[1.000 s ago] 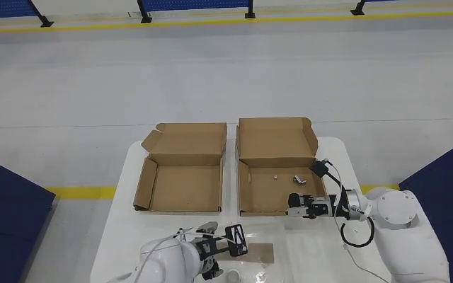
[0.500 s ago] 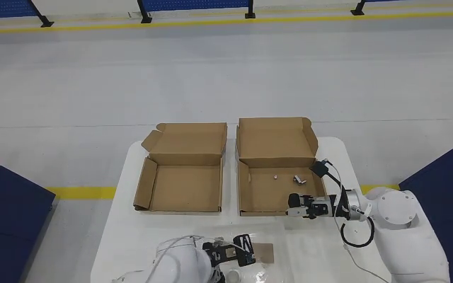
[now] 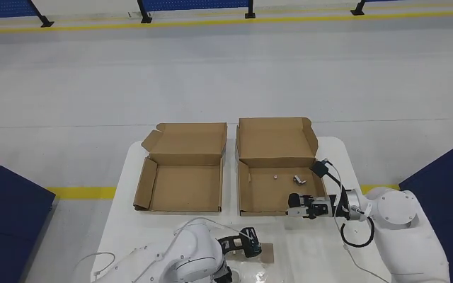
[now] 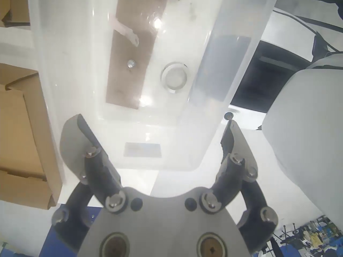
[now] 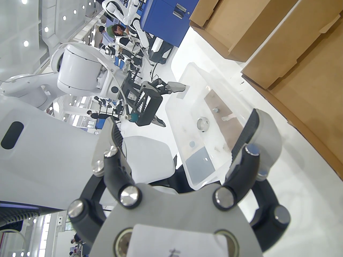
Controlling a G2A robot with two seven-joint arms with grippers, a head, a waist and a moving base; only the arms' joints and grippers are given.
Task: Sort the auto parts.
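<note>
The left gripper (image 4: 154, 124) hangs with its jaws spread wide and nothing between them, at the short end of the clear plastic bin (image 4: 230, 41). In the bin lie a silver metal ring (image 4: 173, 78), a small shiny screw (image 4: 131, 63) and a white plastic clip (image 4: 124, 31), all apart. To my eye the thing is to choose one piece, centre over it and drop straight down, clear of the walls. The right gripper (image 5: 185, 120), also spread and empty, sits by the front of the right-hand brown cardboard box (image 3: 262, 198).

White table (image 3: 117, 223), blue cabinet (image 5: 166, 9) — yellow floor line (image 3: 81, 192)
</note>
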